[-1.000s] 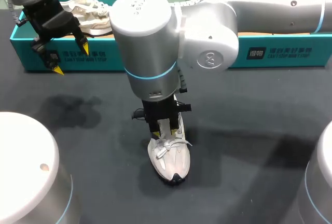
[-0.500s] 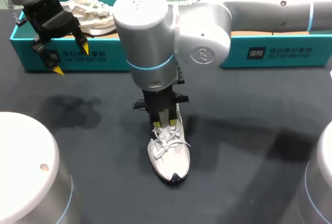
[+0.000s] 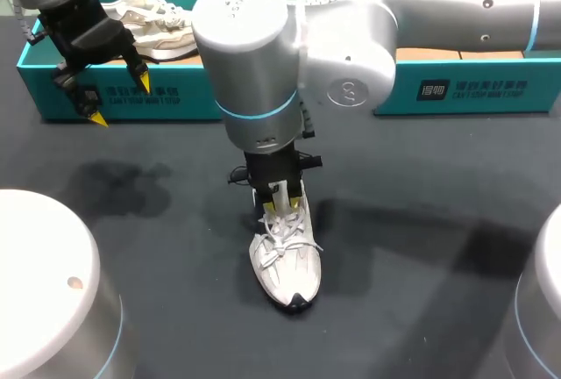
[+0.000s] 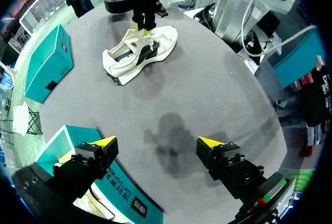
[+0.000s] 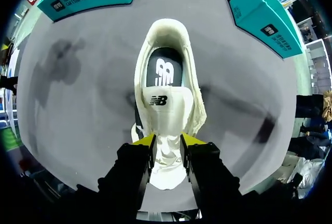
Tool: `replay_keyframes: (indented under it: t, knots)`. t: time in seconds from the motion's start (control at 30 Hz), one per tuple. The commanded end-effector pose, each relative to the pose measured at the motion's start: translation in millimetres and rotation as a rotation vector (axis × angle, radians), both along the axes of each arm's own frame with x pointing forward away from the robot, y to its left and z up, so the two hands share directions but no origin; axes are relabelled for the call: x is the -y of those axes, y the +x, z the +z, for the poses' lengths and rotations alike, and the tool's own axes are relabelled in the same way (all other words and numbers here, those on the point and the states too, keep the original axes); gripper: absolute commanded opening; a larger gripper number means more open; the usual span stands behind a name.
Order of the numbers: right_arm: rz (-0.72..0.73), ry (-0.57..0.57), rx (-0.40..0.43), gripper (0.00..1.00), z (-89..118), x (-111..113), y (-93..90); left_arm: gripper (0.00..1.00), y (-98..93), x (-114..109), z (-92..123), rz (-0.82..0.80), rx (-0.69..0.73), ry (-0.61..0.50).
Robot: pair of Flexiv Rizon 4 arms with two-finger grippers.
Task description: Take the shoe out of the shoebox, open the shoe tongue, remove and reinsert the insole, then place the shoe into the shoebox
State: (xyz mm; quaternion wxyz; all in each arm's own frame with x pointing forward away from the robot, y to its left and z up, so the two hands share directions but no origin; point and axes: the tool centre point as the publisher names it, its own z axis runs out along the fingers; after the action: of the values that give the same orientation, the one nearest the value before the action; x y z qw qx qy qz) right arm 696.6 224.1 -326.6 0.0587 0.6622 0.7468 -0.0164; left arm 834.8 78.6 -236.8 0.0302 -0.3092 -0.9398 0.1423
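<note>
A white shoe [image 3: 287,265] stands on the dark table, toe toward the near edge. My right gripper [image 3: 280,207] comes down over its laces, fingers on either side of the tongue. In the right wrist view the gripper [image 5: 167,141] is shut on the white tongue [image 5: 167,105], and the shoe's opening with the insole [image 5: 165,71] shows ahead of it. My left gripper [image 3: 120,96] hangs open and empty in front of the teal shoebox [image 3: 175,98]. From the left wrist, that gripper [image 4: 156,142] is open above the table, with the shoe [image 4: 140,53] far ahead.
A second white shoe [image 3: 145,17] lies in the teal shoebox at the back left. Another teal box part [image 3: 473,89] stands at the back right, behind my right arm. Two white robot bases [image 3: 44,291] fill the near corners.
My right gripper has drawn back a little toward the shoe's heel with the tongue between its fingers, which closed slightly. The left arm has kept still.
</note>
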Motion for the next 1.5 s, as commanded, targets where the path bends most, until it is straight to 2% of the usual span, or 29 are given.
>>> replay_keyframes:
  t: [0.03, 0.1, 0.17, 0.47, 0.6, 0.67, 0.8, 0.83, 0.87, 0.9, 0.97, 1.1, 1.17, 1.2, 1.5]
  knots:
    - [0.035, 0.046, -0.031, 0.31, -26, 3, 18.0, 1.0, 0.1, 0, 0, 0.0, 0.001, 0.003]
    - [0.054, 0.068, -0.041, 0.31, -36, 6, 24.9, 1.0, 0.1, 0, 0, 0.0, 0.001, 0.003]
    - [0.064, 0.077, -0.036, 0.31, -36, 7, 27.7, 1.0, 0.1, 0, 0, 0.0, 0.001, 0.003]
    - [0.156, -0.007, 0.05, 0.31, 29, 10, 24.3, 1.0, 0.1, 0, 0, 0.0, 0.001, 0.003]
    - [0.273, -0.052, 0.08, 0.33, 51, 11, 27.5, 1.0, 0.1, 0, 0, 0.0, 0.001, 0.003]
    - [0.388, -0.047, 0.088, 0.36, 57, 12, 32.0, 1.0, 0.1, 0, 0, 0.0, 0.001, 0.003]
    - [0.639, -0.054, 0.102, 0.47, 63, 13, 41.4, 1.0, 0.1, 0, 0, 0.0, 0.001, 0.003]
    - [0.7, -0.056, 0.102, 0.54, 64, 13, 44.4, 1.0, 0.1, 0, 0, 0.0, 0.001, 0.003]
    - [0.794, -0.041, 0.103, 0.67, 64, 12, 47.2, 1.0, 0.1, 0, 0, 0.0, 0.001, 0.003]
    - [0.821, -0.046, 0.099, 0.85, 64, 12, 49.6, 1.0, 0.1, 0, 0, 0.0, 0.001, 0.003]
    - [0.913, -0.051, 0.077, 1.0, 64, 14, 53.9, 1.0, 0.1, 0, 0, 0.0, 0.001, 0.003]
    - [1.071, -0.063, 0.041, 1.0, 64, 12, 58.2, 1.0, 0.1, 0, 0, 0.0, 0.001, 0.003]
    - [1.211, -0.019, 0.061, 1.0, 64, 11, 61.0, 1.0, 0.1, 0, 0, 0.0, 0.001, 0.003]
    - [1.303, 0.0, 0.044, 1.0, 64, 11, 62.3, 1.0, 0.1, 0, 0, 0.0, 0.001, 0.003]
    - [1.303, 0.0, 0.044, 1.0, 64, 11, 62.3, 1.0, 0.1, 0, 0, 0.0, 0.001, 0.003]
